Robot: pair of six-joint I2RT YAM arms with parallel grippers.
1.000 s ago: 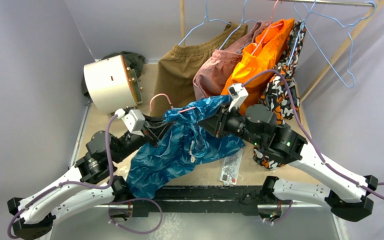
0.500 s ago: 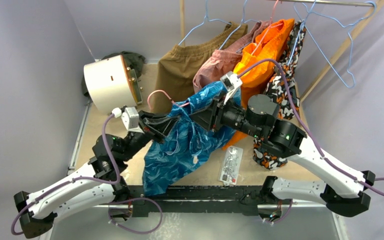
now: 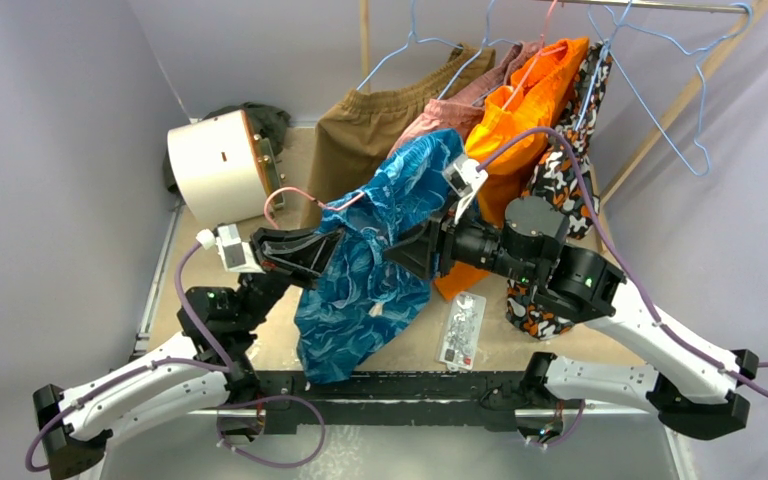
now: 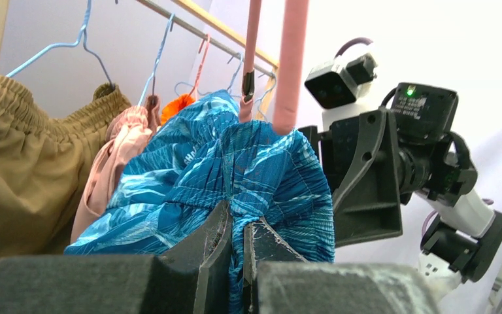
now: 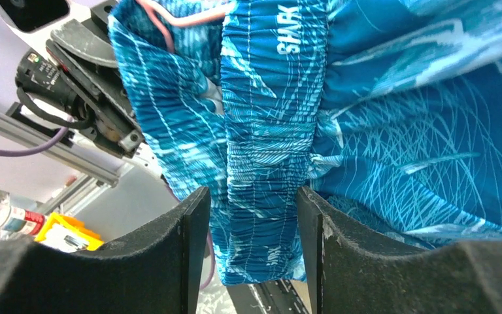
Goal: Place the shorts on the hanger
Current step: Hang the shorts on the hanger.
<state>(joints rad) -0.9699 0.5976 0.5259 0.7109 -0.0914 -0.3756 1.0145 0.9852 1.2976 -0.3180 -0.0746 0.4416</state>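
The blue-and-teal shorts (image 3: 375,250) hang in the air over the table, draped on the pink hanger (image 3: 290,194), whose hook curves out to the left. My left gripper (image 3: 322,256) is shut on a bunch of the shorts' fabric (image 4: 261,163), and the hanger's two pink wires (image 4: 291,65) rise just above its jaws. My right gripper (image 3: 412,250) is open on the other side. The elastic waistband (image 5: 268,131) hangs loose between its fingertips (image 5: 196,216) with a gap on each side. A bit of the pink hanger (image 5: 170,23) shows at the waistband's top.
Behind the shorts a rail carries brown shorts (image 3: 360,140), pinkish shorts (image 3: 430,125), orange shorts (image 3: 525,110), a patterned garment (image 3: 560,180) and light blue hangers (image 3: 665,95). A white drum (image 3: 215,165) stands at the back left. A small packet (image 3: 460,330) lies on the table.
Both arms have carried the shorts and hanger up a little. My right gripper has opened off the waistband. The left gripper has stayed shut on the fabric.
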